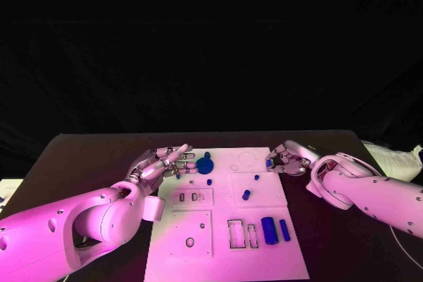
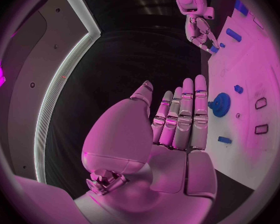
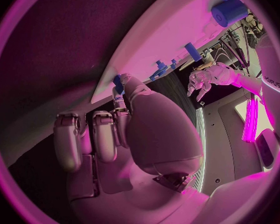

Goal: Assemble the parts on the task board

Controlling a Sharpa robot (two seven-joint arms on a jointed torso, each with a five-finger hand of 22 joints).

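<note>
The white task board [image 1: 189, 224] lies in the middle of the black table. A blue gear [image 1: 205, 166] stands at its far left; the same gear [image 2: 221, 103] sits just beyond my left fingertips. My left hand [image 1: 167, 163] [image 2: 177, 122] is stretched flat beside it and holds nothing. At the board's far right edge, my right hand [image 1: 286, 158] [image 3: 115, 129] pinches a small blue part [image 1: 269, 163] [image 3: 118, 82] with its fingers curled. Loose on the board are a blue peg [image 1: 246, 195], a thick blue cylinder [image 1: 269, 230] and a thinner blue bar [image 1: 285, 230].
The board has small slots [image 1: 189, 197] and rectangular cutouts [image 1: 236, 233] near its front half. A white cloth [image 1: 392, 159] lies at the table's right edge. Bare black table [image 1: 88, 166] runs along both sides of the board.
</note>
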